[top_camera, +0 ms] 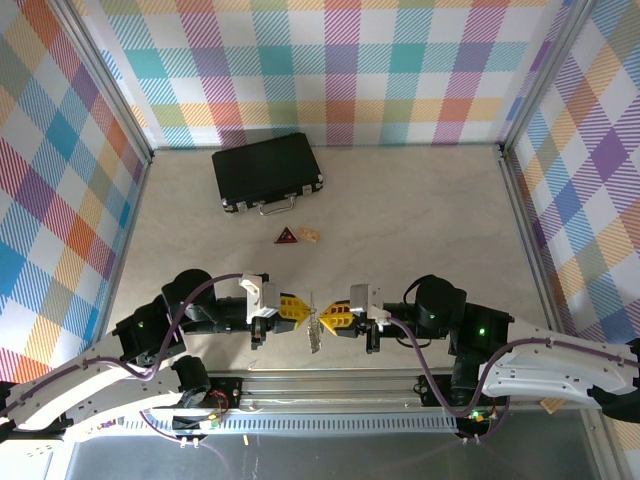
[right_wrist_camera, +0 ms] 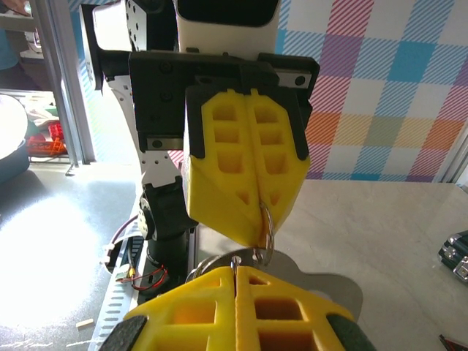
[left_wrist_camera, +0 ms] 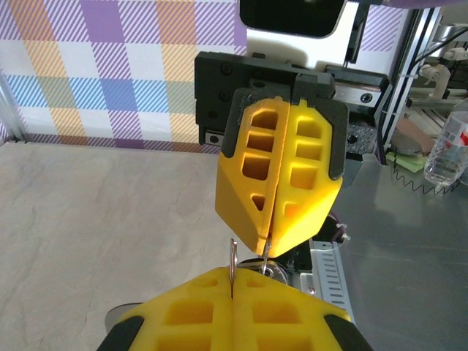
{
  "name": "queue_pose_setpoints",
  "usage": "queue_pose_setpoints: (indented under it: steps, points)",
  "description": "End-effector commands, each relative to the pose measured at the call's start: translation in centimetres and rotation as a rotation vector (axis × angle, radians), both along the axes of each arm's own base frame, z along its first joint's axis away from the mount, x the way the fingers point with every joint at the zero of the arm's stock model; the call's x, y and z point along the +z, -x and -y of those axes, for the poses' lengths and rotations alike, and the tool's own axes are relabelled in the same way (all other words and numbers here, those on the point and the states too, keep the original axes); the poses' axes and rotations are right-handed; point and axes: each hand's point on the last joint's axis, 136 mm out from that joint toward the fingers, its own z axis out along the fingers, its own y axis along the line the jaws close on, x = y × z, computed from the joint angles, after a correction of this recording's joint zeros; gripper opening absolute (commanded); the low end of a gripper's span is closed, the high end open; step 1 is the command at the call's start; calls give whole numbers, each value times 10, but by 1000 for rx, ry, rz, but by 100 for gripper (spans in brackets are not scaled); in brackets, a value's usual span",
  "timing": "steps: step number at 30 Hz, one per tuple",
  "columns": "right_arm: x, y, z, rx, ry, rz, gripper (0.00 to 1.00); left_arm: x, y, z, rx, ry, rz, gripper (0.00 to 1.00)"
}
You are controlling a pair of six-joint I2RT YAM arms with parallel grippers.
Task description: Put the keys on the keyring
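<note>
Note, operator: your left gripper [top_camera: 302, 312] and right gripper [top_camera: 329, 319] meet tip to tip at worktop [top_camera: 420, 230] near edge, middle. Left clenched on keyring [top_camera: 315, 327], right on a key.

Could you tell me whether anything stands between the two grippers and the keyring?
Nothing visible does: the left gripper and right gripper meet tip to tip, the left shut on the thin wire of the keyring, the right on a key.

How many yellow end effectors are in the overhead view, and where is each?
2. The left end effector and the right end effector meet tip to tip at lower centre, the left shut on the keyring, the right on a key.
</note>
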Motion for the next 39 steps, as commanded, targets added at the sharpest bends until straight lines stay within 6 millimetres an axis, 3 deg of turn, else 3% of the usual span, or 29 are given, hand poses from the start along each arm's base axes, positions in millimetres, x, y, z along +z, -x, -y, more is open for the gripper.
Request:
queue_pose_setpoints:
  steps: [1, 6, 15, 39]
  points:
    - [9, -6, 6, -46, -52, 24, 0, 23, 8, -1, -29, 76, 23, 0]
    - [24, -10, 14, -82, -103, 12, 0, 21, 7, -2, -22, 75, 24, 0]
    - [24, -7, 2, -51, -72, -32, 0, 24, 6, -2, -22, 79, 29, 0]
    - [38, -7, 6, -56, -117, -78, 0, 23, 4, -4, -2, 78, 39, 0]
